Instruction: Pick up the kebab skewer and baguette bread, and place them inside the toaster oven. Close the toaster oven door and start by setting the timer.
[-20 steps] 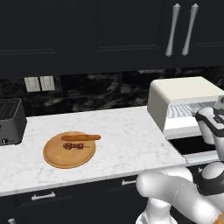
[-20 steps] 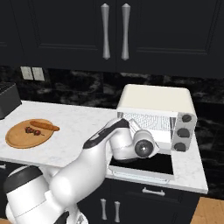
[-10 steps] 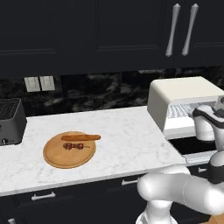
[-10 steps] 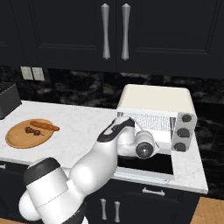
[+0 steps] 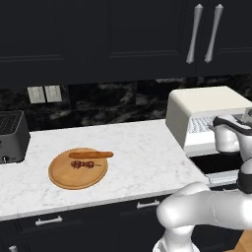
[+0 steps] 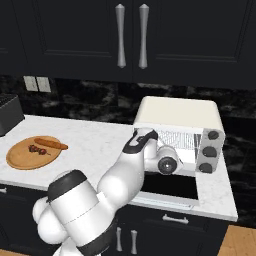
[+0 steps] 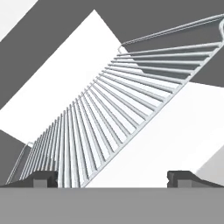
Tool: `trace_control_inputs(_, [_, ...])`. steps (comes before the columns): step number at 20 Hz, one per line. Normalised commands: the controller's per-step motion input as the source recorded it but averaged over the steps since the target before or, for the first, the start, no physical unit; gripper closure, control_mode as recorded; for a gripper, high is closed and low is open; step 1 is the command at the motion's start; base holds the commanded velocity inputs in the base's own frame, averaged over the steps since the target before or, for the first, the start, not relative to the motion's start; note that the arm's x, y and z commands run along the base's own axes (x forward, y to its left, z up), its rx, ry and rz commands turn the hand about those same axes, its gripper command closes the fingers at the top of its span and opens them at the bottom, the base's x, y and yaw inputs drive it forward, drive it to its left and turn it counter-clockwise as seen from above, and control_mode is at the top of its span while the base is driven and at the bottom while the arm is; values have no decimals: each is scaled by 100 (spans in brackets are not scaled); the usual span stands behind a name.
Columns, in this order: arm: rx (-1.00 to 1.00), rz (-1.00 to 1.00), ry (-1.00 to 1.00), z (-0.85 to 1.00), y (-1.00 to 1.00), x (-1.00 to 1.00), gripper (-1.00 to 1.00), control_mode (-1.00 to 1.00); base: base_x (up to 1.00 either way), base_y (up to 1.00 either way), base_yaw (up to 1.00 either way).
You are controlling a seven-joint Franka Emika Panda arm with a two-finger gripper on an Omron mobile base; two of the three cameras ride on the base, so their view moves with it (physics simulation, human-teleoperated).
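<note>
White marble countertop (image 5: 138, 157) runs beneath black cabinets (image 6: 75, 35) with silver bar handles in a rendered kitchen, where the cream-white toaster oven (image 6: 177, 117) stands at the right with its toaster oven door (image 6: 170, 186) folded down flat and its wire rack (image 7: 113, 118) exposed. The white arm reaches across to the oven mouth; in the right base view the hand sits just in front of the rack, over the lowered dark glass panel. In the hand view the gripper (image 7: 113, 179) points at the rack, its two dark finger tips (image 7: 41, 178) set wide apart at the bottom corners with nothing between them. Three dark knobs (image 6: 209, 151) line the oven's right side panel.

Well apart from the oven, toward the left end of the counter, a round wooden board (image 5: 78, 168) carries both foods. The baguette bread (image 5: 91, 154), a slim orange-brown loaf, lies along the board's far edge, and the kebab skewer (image 5: 84, 164), with its small dark red chunks, lies just beside it on the near side, roughly parallel. A dark grey slot toaster (image 5: 11, 136) stands at the far left of the counter, below two pale wall outlets (image 5: 44, 93) on the black marbled backsplash (image 5: 113, 101).
</note>
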Motion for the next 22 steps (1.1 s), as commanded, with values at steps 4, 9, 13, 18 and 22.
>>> trace_control_inputs(4, [0,0,0,-30,0,36,-100,-100,0,0,0])
trace_control_inputs(9, [0,0,0,-26,0,44,-100,-100,0,0,0])
trace_control_inputs(13, [-1,0,0,-37,0,40,-100,-100,0,0,0])
trace_control_inputs(18, [-4,0,0,-39,0,28,-100,-100,0,0,0])
trace_control_inputs(22, [-1,-2,4,-27,0,8,100,-100,0,0,0])
